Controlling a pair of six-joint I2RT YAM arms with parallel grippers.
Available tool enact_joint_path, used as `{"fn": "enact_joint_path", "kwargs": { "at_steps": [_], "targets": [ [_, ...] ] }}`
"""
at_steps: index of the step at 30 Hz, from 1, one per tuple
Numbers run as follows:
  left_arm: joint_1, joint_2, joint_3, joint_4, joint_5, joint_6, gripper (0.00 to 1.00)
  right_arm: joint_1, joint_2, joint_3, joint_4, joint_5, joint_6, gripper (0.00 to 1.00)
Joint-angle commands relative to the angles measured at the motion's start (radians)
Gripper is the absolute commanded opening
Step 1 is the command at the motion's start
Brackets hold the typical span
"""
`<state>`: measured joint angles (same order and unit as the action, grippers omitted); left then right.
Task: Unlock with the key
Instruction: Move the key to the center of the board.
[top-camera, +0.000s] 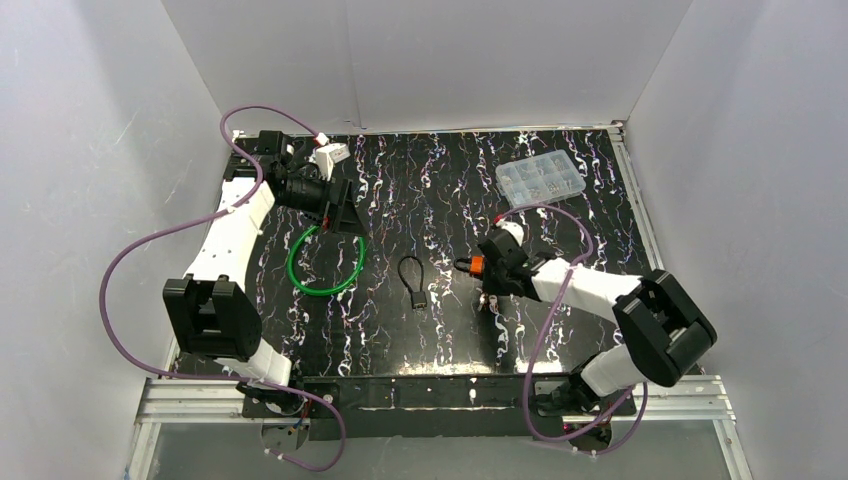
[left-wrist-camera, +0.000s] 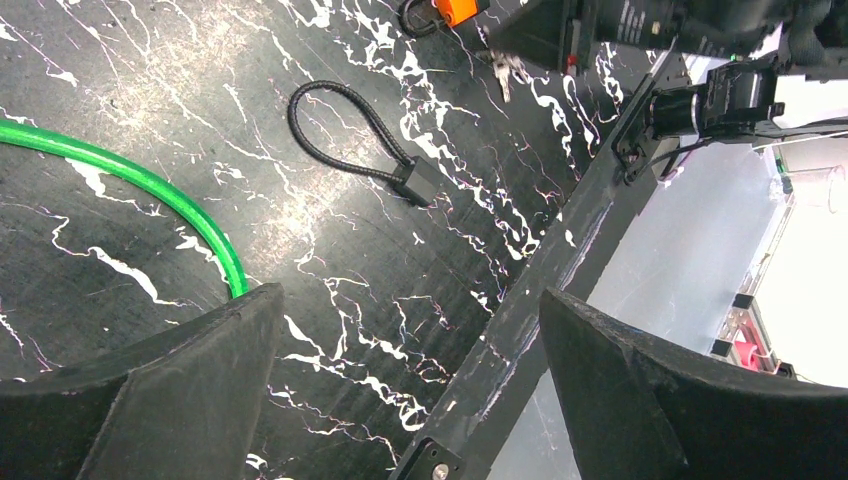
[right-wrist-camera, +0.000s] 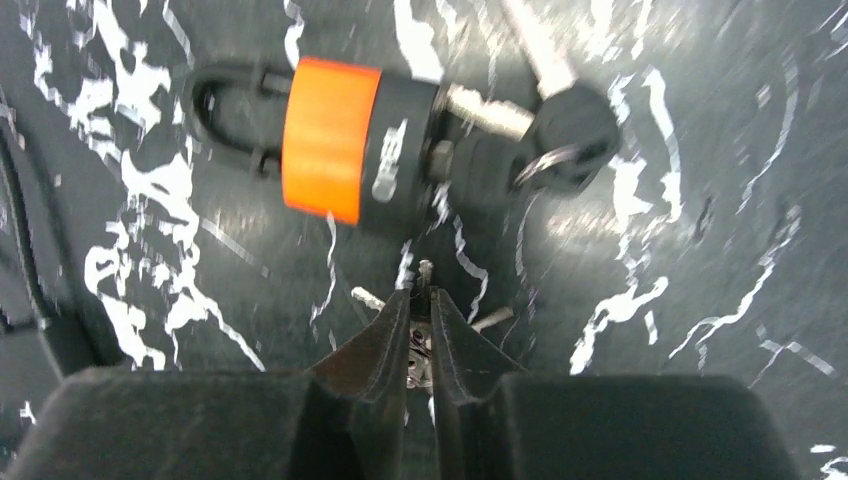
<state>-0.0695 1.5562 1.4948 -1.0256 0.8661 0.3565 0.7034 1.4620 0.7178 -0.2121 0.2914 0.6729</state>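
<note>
Right gripper (right-wrist-camera: 422, 300): fingers pinched nearly together on a thin key (right-wrist-camera: 425, 275), likely to get control of the bunch | padlock (right-wrist-camera: 345, 140): flat, right of worktop centre, just past the fingertips | left gripper (left-wrist-camera: 410, 305): spread wide, idle far-left.

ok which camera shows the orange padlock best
Right wrist: the padlock is large and close, with shackle, orange band and key clear. Top view shows a small orange speck; left wrist catches only its edge at the top.
</note>
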Motion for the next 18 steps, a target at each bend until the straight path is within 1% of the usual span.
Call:
{"fn": "enact_joint_path", "kwargs": {
  "at_steps": [1,5,9,10,11,14,16,17,18],
  "targets": [
    [-0.004,-0.061,-0.002,-0.018,0.033,0.002,0.99,0.093,-0.064,-0.051,-0.069,0.009,0.076,0.18],
    [-0.004,-0.066,-0.005,-0.015,0.04,-0.007,0.99,0.164,-0.079,-0.05,-0.087,0.004,0.114,0.17],
    [-0.006,-0.071,-0.006,-0.009,0.044,-0.014,0.99,0.214,-0.062,-0.011,-0.104,-0.003,0.121,0.17],
    [-0.006,-0.073,-0.005,-0.008,0.045,-0.016,0.99,0.221,-0.059,0.002,-0.112,-0.001,0.118,0.18],
    [-0.006,-0.074,-0.004,-0.008,0.045,-0.018,0.99,0.223,-0.058,0.016,-0.121,0.0,0.113,0.21],
    [-0.008,-0.072,-0.001,-0.006,0.048,-0.028,0.99,0.222,-0.08,0.062,-0.166,0.015,0.084,0.43],
    [-0.008,-0.071,0.0,-0.006,0.048,-0.03,0.99,0.218,-0.111,0.088,-0.186,0.017,0.059,0.56],
    [-0.008,-0.071,0.001,-0.006,0.047,-0.031,0.99,0.217,-0.126,0.101,-0.198,0.017,0.048,0.6],
    [-0.008,-0.072,0.001,-0.007,0.045,-0.031,0.99,0.216,-0.14,0.111,-0.211,0.015,0.041,0.62]
  ]
}}
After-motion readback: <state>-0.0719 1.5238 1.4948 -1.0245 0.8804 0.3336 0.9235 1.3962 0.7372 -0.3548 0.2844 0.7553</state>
